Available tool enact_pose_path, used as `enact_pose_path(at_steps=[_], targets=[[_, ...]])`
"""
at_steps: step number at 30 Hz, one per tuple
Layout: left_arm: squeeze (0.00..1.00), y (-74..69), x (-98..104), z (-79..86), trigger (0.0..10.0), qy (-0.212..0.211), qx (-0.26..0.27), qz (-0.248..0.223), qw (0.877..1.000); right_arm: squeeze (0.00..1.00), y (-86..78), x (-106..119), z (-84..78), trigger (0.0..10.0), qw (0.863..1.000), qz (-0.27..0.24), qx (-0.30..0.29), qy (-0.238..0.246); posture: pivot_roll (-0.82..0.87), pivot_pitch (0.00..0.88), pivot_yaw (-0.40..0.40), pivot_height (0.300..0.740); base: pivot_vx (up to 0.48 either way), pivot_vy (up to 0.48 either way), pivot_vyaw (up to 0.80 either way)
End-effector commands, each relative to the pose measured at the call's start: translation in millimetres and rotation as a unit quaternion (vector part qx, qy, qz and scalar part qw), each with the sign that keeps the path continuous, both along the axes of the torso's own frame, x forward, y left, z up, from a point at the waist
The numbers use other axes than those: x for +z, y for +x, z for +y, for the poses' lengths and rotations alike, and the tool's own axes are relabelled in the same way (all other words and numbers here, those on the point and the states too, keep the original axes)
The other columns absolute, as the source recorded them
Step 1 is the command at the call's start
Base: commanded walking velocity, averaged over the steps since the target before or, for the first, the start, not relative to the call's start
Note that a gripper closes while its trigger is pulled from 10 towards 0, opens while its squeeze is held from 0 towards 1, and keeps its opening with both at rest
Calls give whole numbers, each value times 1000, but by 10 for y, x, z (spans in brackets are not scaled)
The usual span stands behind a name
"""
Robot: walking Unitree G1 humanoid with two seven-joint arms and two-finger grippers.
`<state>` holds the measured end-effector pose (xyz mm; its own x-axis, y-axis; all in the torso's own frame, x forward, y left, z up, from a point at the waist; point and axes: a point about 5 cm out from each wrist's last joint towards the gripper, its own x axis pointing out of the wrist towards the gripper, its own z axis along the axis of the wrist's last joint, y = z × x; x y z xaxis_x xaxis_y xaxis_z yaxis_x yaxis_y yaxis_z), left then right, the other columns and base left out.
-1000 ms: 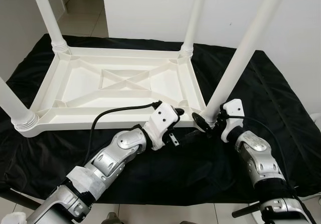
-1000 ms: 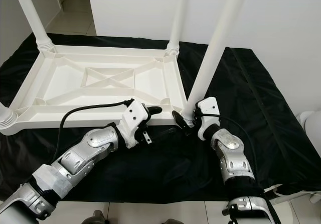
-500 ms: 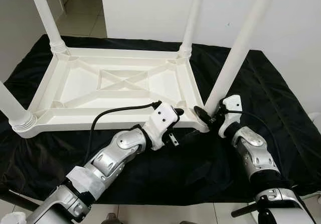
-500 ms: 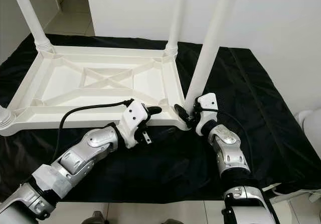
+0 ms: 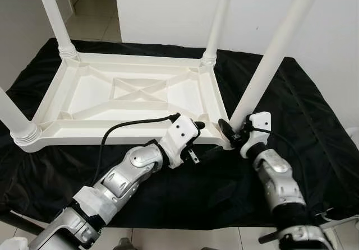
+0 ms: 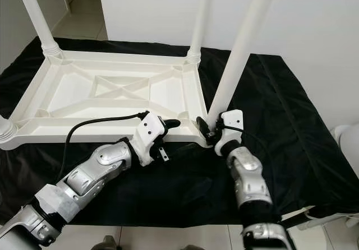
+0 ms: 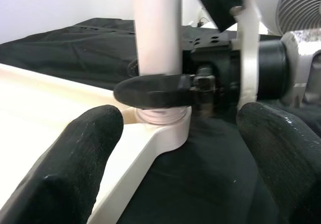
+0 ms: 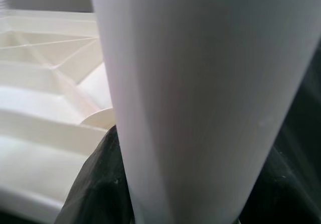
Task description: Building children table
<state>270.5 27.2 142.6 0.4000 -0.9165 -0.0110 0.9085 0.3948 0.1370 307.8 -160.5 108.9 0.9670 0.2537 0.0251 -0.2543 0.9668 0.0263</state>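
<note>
Left eye view shows a white plastic children table (image 5: 134, 96) lying upside down on a surface covered with a black cloth (image 5: 303, 110), its ribbed underside facing up and four white legs standing upward at the corners. The table lies toward the surface's left and far part, leaving bare cloth along the near edge and the right side.

The right pincer (image 5: 230, 133) is at the table's near right corner, its black fingers (image 7: 150, 91) pinching the base of the near right leg (image 5: 269, 59) just above the socket; in the left wrist view one finger lies across the leg right above the collar, and in the right wrist view the leg (image 8: 200, 98) stands pressed between the dark pads. This leg leans slightly rightward at its top.

The left pincer (image 5: 196, 143) hovers just beside the same corner, at the table's near rim, with its fingers (image 7: 75, 158) spread apart on either side of the corner socket, touching nothing that can be made out. A black cable (image 5: 129, 125) runs along the left forearm.
</note>
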Motion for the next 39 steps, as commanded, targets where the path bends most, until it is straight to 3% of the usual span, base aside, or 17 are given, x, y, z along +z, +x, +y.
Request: enact_pose_path(at_steps=[1, 3, 5, 8, 11, 19, 20, 32, 33, 34, 36, 38, 39], targets=[[0, -155, -1, -76, 10000, 14, -135, 4, 991, 0, -45, -147, 37, 10000, 997, 49, -63, 17, 14, 0, -59, 740, 0, 0, 0], [0, -155, -1, -76, 10000, 14, -135, 4, 991, 0, -45, -147, 37, 10000, 997, 49, -63, 17, 14, 0, -59, 740, 0, 0, 0], [0, -147, 12, -72, 10000, 12, -135, 3, 991, 0, -72, -143, 115, 10000, 988, 60, -136, 32, 16, 0, -61, 740, 0, 0, 0], [0, -143, 12, -60, 10000, 14, -134, 2, 991, 0, -101, -112, 250, 10000, 980, 63, -184, 48, 18, 0, -60, 740, 0, 0, 0], [0, -148, 11, -54, 10000, 14, -134, 3, 991, 0, -102, -81, 367, 10000, 975, 67, -201, 61, 19, 0, -59, 740, 0, 0, 0], [0, -151, 11, -60, 10000, 14, -135, 3, 991, 0, -123, -26, 413, 10000, 977, 60, -195, 64, 14, 0, -59, 740, 0, 0, 0], [0, -146, 13, -62, 10000, 14, -135, 3, 991, 1000, -139, 0, 391, 10000, 979, 49, -187, 64, 15, 0, -60, 740, 0, 0, 0], [0, -146, 15, -52, 10000, 14, -132, 3, 991, 1000, -243, 59, 225, 10000, 986, 20, -155, 51, 17, 0, -62, 740, 0, 0, 0], [0, -144, 18, -51, 10000, 14, -131, 3, 991, 0, -267, 61, 118, 10000, 990, 14, -137, 32, 16, 0, -59, 740, 0, 0, 0], [0, -144, 18, -51, 10000, 14, -131, 3, 991, 0, -267, 61, 118, 10000, 990, 14, -137, 32, 16, 0, -59, 740, 0, 0, 0], [0, -125, 28, -48, 10000, 14, -128, 2, 992, 0, -279, 81, -50, 10000, 998, 1, -56, -17, 9, 0, -48, 740, 0, 0, 0], [0, -125, 28, -48, 10000, 14, -128, 2, 992, 0, -279, 81, -50, 10000, 998, 1, -56, -17, 9, 0, -48, 740, 0, 0, 0], [0, -113, 32, -49, 10000, 13, -127, 2, 992, 0, -277, 86, -90, 10000, 999, -1, -23, -33, 9, 0, -47, 740, 0, 0, 0]])
